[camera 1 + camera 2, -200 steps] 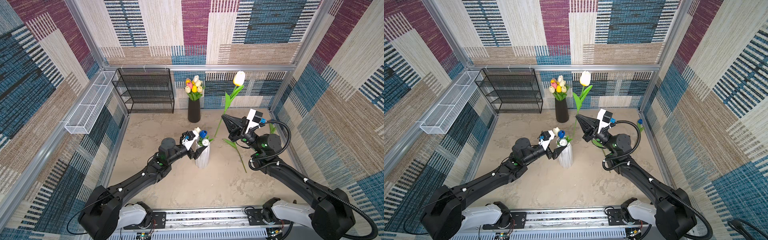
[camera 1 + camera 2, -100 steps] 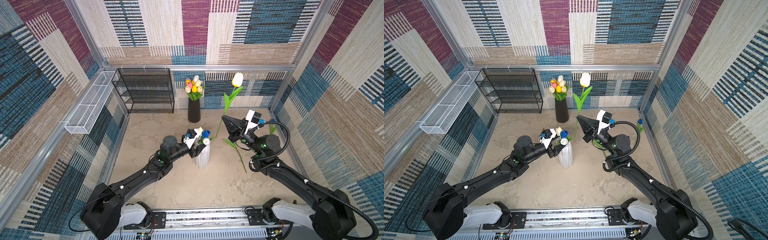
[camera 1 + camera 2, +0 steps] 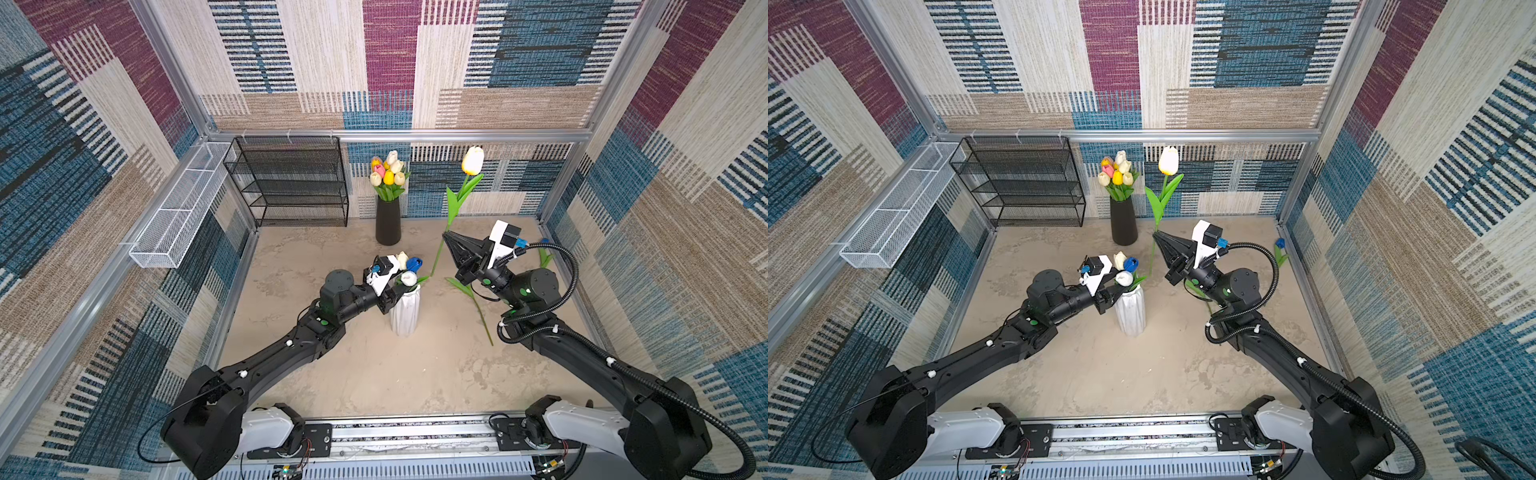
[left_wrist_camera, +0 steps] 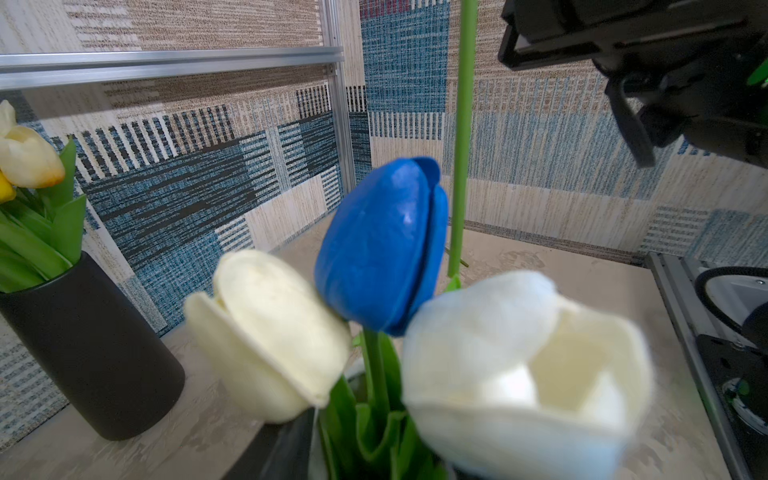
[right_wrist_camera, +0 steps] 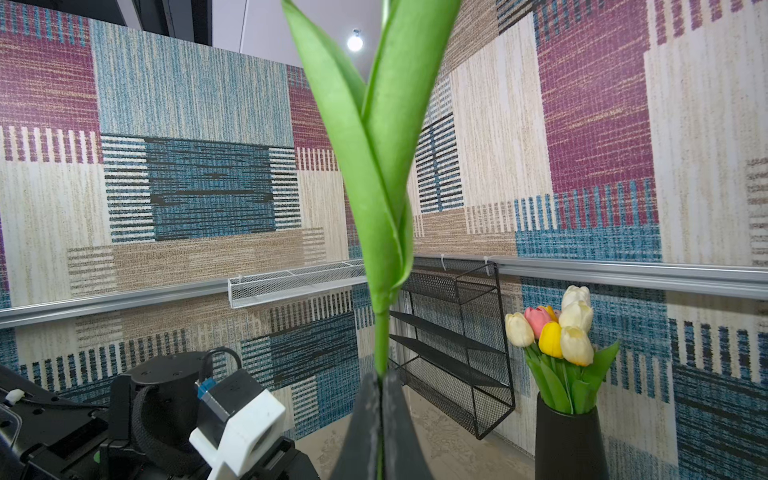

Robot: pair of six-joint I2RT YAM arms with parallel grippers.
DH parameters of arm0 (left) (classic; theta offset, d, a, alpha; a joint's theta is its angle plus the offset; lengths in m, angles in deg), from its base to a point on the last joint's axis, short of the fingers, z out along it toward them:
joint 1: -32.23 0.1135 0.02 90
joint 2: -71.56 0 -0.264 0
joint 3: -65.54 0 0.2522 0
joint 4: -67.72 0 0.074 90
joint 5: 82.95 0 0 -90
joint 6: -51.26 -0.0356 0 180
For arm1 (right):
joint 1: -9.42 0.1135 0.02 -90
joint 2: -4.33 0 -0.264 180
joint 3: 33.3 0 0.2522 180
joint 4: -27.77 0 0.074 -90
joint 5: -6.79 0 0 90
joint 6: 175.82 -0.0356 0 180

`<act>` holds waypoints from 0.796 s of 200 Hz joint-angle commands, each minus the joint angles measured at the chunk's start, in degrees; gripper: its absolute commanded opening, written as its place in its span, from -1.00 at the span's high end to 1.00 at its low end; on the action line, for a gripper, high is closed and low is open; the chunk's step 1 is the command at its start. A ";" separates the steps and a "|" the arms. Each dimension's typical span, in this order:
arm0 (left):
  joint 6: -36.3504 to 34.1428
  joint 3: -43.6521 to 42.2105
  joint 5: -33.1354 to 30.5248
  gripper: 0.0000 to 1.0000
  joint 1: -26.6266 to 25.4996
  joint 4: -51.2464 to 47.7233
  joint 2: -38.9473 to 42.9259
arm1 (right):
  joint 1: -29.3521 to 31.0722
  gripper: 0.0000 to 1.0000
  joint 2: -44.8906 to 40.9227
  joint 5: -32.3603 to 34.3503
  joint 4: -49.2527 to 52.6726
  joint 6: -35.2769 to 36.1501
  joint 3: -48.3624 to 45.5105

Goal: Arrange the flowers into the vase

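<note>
A white ribbed vase (image 3: pixel 404 316) stands mid-floor and holds three flowers: a cream tulip (image 4: pixel 270 332), a blue tulip (image 4: pixel 382 245) and a white tulip (image 4: pixel 519 374). My left gripper (image 3: pixel 394 296) is at the vase's neck on its left side, among the stems. One dark finger (image 4: pixel 286 449) shows beside the green leaves, and the flower heads hide how far the jaws are apart. My right gripper (image 3: pixel 444 236) is shut on the stem of a tall white-and-yellow tulip (image 3: pixel 473 161), held upright just right of the vase. Its stem (image 4: pixel 461 166) hangs behind the blue head.
A black vase (image 3: pixel 388 226) with a bouquet stands at the back wall. Beside it is a black wire shelf (image 3: pixel 291 183), and a white mesh basket (image 3: pixel 178 212) hangs on the left rail. A loose stem (image 3: pixel 478 309) lies under my right arm. A blue tulip (image 3: pixel 1280 243) rests at the right wall.
My left gripper has edged closer to the vase's neck and its jaws have narrowed. The right gripper has shifted the tall tulip slightly left and down.
</note>
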 commanded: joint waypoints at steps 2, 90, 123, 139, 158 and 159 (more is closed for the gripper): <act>0.30 0.43 0.19 0.11 -0.04 0.60 0.47 | 0.02 1.00 -0.40 0.33 -0.14 0.07 -0.06; -0.07 0.23 -2.49 0.34 -0.02 0.25 2.50 | -0.01 1.00 -1.15 0.23 1.68 -0.65 1.56; -0.33 0.15 -2.60 0.49 -0.04 0.22 2.50 | -0.02 1.00 -0.21 -0.29 1.76 -0.98 2.04; -0.28 0.27 -1.82 0.50 -0.04 0.46 2.08 | -0.02 1.00 0.24 -0.32 1.62 -1.00 2.15; -0.51 0.61 -0.43 0.19 -0.04 -0.19 1.51 | -0.01 1.00 0.77 -0.30 1.80 -0.96 2.17; -0.47 0.60 -0.32 0.19 -0.04 -0.13 1.50 | -0.02 1.00 0.78 -0.30 1.80 -0.89 2.21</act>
